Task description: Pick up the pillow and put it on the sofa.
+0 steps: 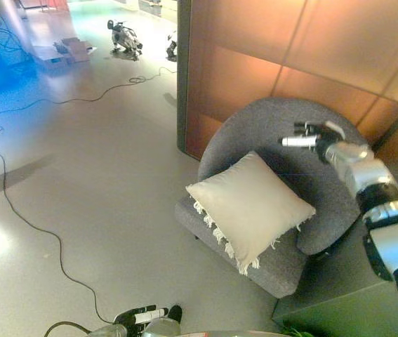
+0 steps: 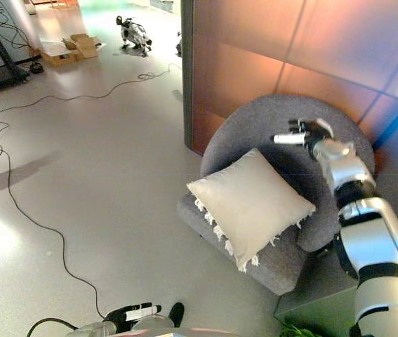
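A cream square pillow (image 1: pixel 249 206) with a white fringe lies on the seat of a grey round-backed sofa chair (image 1: pixel 283 126), leaning toward its backrest. My right hand (image 1: pixel 309 137) hovers above and behind the pillow, in front of the backrest, fingers straight and holding nothing. It is apart from the pillow. My left hand (image 1: pixel 139 316) hangs low at the bottom edge of the view, over the floor, with relaxed fingers and nothing in it.
A copper-coloured wall panel (image 1: pixel 283 49) stands right behind the chair. A grey wall panel stands at the chair's right. Cardboard boxes (image 2: pixel 72 48) and a small legged robot (image 1: pixel 124 36) lie on the floor far back.
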Robot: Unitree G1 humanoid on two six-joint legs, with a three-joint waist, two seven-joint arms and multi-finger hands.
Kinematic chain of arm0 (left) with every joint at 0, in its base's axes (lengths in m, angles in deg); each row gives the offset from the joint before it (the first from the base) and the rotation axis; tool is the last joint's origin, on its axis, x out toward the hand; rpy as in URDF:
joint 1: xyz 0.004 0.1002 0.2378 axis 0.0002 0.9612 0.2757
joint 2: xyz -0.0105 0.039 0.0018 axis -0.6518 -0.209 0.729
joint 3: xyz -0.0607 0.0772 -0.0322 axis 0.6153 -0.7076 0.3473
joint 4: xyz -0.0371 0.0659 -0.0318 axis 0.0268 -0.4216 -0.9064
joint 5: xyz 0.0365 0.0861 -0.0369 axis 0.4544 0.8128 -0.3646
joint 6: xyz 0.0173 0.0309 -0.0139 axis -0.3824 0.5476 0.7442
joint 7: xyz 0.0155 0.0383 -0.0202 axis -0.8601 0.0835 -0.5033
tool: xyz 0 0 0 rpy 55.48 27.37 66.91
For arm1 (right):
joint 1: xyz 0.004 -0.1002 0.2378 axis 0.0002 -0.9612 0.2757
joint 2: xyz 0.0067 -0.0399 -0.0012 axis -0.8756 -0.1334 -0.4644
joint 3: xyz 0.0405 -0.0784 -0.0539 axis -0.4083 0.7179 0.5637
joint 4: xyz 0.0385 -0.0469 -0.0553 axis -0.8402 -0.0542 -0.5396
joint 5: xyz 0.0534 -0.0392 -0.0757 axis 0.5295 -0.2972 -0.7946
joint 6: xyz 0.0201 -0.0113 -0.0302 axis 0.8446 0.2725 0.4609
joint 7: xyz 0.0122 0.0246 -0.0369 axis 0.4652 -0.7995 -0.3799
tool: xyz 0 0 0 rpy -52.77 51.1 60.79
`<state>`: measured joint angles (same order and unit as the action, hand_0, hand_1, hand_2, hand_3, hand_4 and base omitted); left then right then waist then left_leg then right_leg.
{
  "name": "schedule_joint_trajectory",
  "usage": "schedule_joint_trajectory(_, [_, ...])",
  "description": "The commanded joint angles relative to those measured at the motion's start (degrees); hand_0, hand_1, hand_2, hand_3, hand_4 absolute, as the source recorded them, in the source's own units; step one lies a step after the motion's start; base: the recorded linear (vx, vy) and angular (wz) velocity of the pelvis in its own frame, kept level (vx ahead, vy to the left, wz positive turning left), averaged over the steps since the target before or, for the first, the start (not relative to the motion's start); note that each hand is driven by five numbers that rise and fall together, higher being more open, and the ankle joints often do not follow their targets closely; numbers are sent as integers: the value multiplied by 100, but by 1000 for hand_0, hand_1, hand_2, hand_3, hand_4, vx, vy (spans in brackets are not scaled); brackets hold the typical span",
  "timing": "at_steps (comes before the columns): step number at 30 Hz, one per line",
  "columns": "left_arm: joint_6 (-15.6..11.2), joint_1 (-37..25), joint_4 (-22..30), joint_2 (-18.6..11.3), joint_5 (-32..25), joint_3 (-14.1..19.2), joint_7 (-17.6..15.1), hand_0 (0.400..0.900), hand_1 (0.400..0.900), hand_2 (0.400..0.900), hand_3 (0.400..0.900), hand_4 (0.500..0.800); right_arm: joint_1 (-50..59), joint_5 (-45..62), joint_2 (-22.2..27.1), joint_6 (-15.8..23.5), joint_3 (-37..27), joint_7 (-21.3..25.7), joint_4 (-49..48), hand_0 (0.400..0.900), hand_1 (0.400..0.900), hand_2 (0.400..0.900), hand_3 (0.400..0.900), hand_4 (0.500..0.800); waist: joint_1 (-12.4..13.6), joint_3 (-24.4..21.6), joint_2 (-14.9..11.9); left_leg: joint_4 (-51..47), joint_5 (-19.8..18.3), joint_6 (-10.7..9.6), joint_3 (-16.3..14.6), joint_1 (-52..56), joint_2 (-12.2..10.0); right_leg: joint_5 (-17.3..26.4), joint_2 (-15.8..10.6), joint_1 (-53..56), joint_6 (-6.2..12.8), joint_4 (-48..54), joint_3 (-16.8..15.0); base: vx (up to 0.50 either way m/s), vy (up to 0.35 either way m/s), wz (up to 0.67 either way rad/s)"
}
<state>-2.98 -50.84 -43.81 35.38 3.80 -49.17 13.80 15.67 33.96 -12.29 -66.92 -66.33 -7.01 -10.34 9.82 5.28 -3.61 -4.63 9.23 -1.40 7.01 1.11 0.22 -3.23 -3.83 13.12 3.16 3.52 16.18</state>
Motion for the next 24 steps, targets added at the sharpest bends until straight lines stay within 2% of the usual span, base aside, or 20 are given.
schedule_joint_trajectory(1, [112,-15,-320,176,144,-558,-20,900,900,900,900,800,-598,372,-232,584,-88,568,-959,900,900,900,900,800,-296,-149,35,97,-1024,-127,-442,441,-23,-48,31,-537,6,-479,-385,-61,15,-42])
schedule_joint_trajectory(3, [144,-70,-281,204,44,-516,-68,900,900,900,900,800,-1372,472,-697,717,-138,729,-1269,900,900,900,900,800,-485,-120,81,92,-1063,-96,-562,481,-30,-40,45,-576,20,-487,-536,-66,26,-44])
schedule_joint_trajectory(9, [137,-58,-157,307,-85,-534,-183,900,900,900,900,800,-2884,376,-1447,1097,-156,834,-1140,900,900,900,900,800,-799,-113,186,78,-1128,-41,-813,545,-36,-6,73,-638,59,-445,-792,-59,35,-33])
schedule_joint_trajectory(14, [115,-22,-81,368,-162,-521,-188,900,900,900,900,800,-3585,278,-1825,1018,-56,939,-507,900,900,900,900,800,-955,-115,255,67,-1169,-6,-952,594,-22,23,103,-659,87,-402,-925,-45,31,-25])
schedule_joint_trajectory(17, [136,-62,-98,373,-160,-482,-140,900,900,900,900,800,-3714,398,-1930,840,-100,908,33,900,900,900,900,800,-997,-112,271,79,-1186,18,-1010,607,-1,38,112,-669,103,-400,-971,-39,17,-18])
schedule_joint_trajectory(22, [98,-126,-176,402,-75,-422,-74,900,900,900,900,800,-3901,17,-2101,696,-280,650,1194,900,900,900,900,800,-1025,-115,289,63,-1191,63,-1063,619,15,71,134,-688,113,-389,-1009,-38,9,-11])
schedule_joint_trajectory(24, [98,-126,-176,402,-75,-422,-74,900,900,900,900,800,-3901,17,-2101,696,-280,650,1194,900,900,900,900,800,-1025,-115,289,63,-1191,63,-1063,619,15,71,134,-688,113,-389,-1009,0,0,0])
